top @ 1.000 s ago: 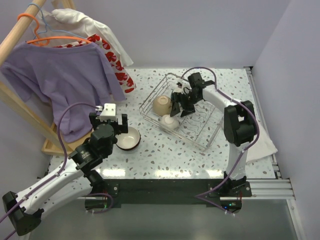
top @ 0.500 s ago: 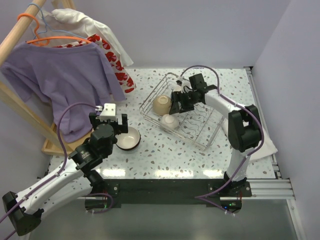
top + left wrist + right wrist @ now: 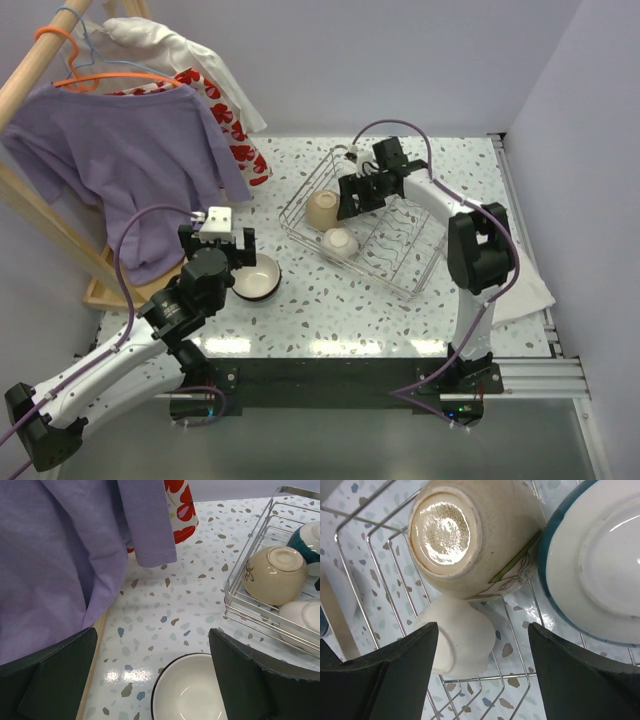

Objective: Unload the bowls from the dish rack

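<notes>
Top external view: the left pincer (image 3: 218, 240) hovers with fingers spread, just beside a dark-rimmed bowl (image 3: 256, 278) upright on the worktop (image 3: 330, 300). Further right, the dish rack (image 3: 395, 250) holds a tan bowl (image 3: 322, 209), a cream bowl (image 3: 340, 242) and a teal bowl (image 3: 600, 565), all close under the right pincer (image 3: 350, 198), which is spread and grips nothing.
</notes>
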Robot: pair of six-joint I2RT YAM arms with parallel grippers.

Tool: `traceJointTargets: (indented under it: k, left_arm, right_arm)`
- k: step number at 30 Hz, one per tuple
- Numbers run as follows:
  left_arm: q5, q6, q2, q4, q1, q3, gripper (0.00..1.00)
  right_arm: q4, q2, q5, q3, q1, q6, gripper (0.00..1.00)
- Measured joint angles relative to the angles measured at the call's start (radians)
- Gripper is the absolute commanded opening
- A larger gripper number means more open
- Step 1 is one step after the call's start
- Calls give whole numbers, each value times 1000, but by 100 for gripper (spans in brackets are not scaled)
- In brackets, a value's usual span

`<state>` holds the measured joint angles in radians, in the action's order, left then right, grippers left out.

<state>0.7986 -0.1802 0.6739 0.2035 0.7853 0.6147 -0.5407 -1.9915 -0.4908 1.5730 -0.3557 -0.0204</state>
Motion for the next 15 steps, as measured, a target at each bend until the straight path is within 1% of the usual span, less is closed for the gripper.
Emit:
traceJointTargets:
  k: [9, 15]
  left_arm:
    - [0, 0, 0, 0, 0, 0, 99]
    - [-2, 0, 1, 0, 0, 0, 100]
  right_arm:
    - [-6, -32, -20, -27, -27, 32, 77]
    - [-9, -44, -66, -38, -23, 46, 80]
